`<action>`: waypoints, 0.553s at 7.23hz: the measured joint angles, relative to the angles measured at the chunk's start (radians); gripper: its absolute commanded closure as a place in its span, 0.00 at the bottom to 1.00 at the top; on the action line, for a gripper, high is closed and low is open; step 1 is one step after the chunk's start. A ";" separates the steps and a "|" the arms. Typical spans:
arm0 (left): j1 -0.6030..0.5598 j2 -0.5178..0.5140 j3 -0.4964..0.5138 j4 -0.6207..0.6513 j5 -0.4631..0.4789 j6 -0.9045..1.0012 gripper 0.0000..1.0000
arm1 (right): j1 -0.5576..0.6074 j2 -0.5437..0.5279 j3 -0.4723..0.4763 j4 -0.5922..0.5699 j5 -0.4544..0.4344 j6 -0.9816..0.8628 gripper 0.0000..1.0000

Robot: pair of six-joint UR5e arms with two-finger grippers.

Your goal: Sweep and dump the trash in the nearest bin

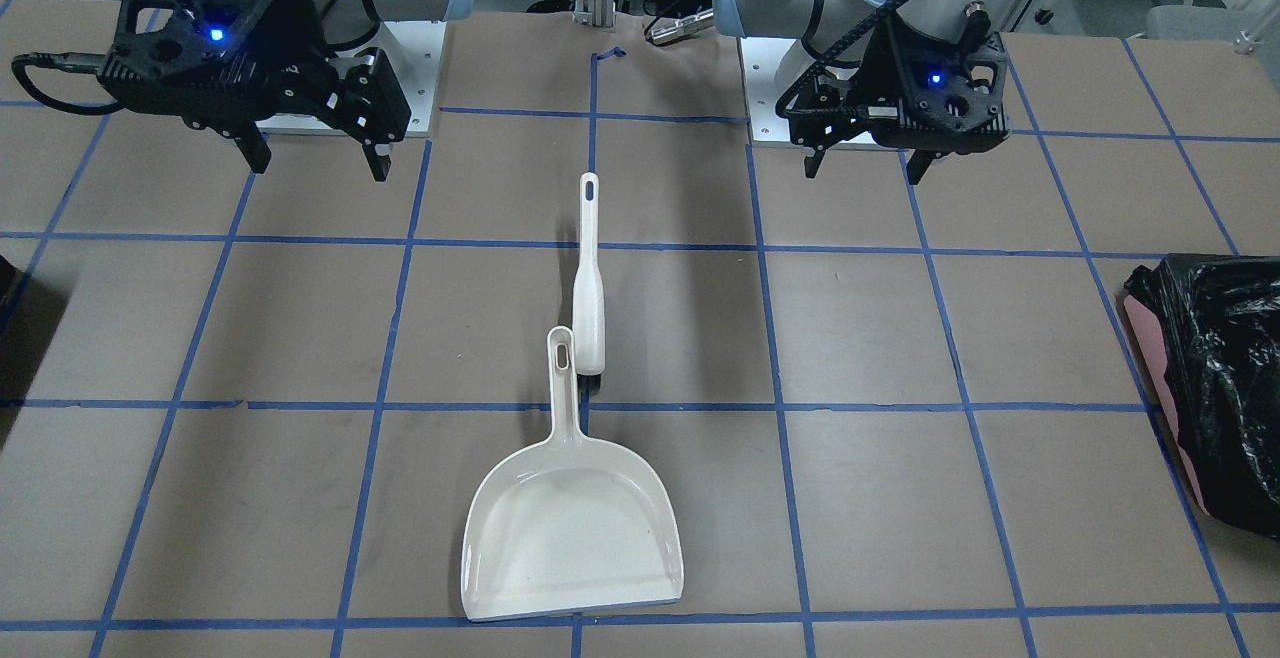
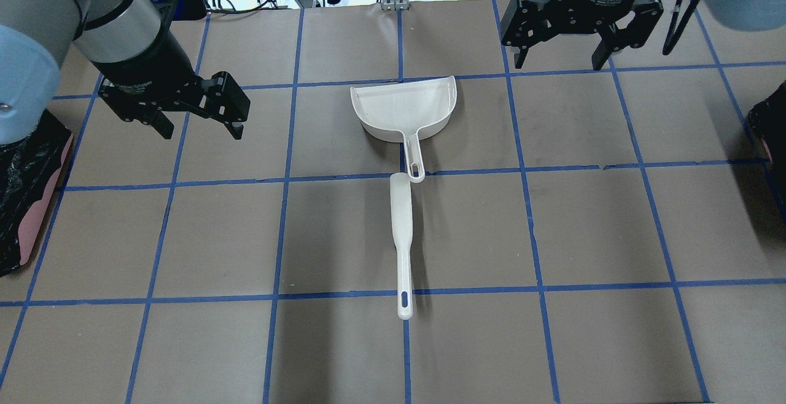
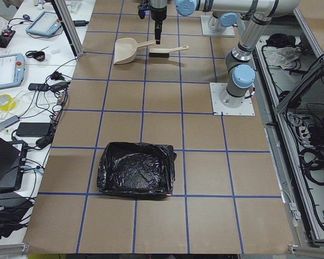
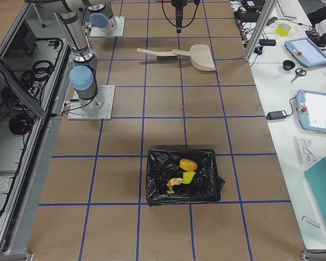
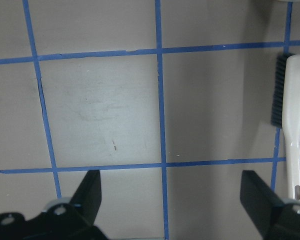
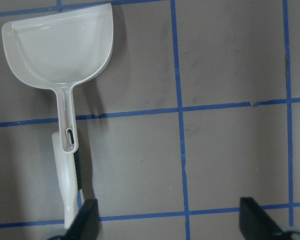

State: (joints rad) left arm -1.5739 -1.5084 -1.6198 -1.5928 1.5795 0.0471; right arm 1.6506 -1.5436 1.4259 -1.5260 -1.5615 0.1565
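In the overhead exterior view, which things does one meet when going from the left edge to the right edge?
left bin → left end effector → dustpan → right end effector → right bin

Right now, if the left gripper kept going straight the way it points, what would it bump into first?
Probably just the bare table, near a crossing of blue tape lines. The open left gripper points straight down; the brush lies off to one side, likely clear.
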 measured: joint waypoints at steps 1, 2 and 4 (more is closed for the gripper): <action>0.000 0.000 0.000 0.000 0.000 0.000 0.00 | 0.000 0.000 0.000 0.002 0.000 0.000 0.00; 0.000 0.001 0.001 0.001 0.000 0.000 0.00 | 0.000 -0.001 0.001 0.006 0.000 0.000 0.00; 0.000 0.001 0.001 0.001 -0.001 0.000 0.00 | 0.000 0.000 0.001 0.009 0.000 0.000 0.00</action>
State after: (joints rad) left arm -1.5739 -1.5073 -1.6190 -1.5923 1.5790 0.0475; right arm 1.6507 -1.5438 1.4266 -1.5171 -1.5613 0.1565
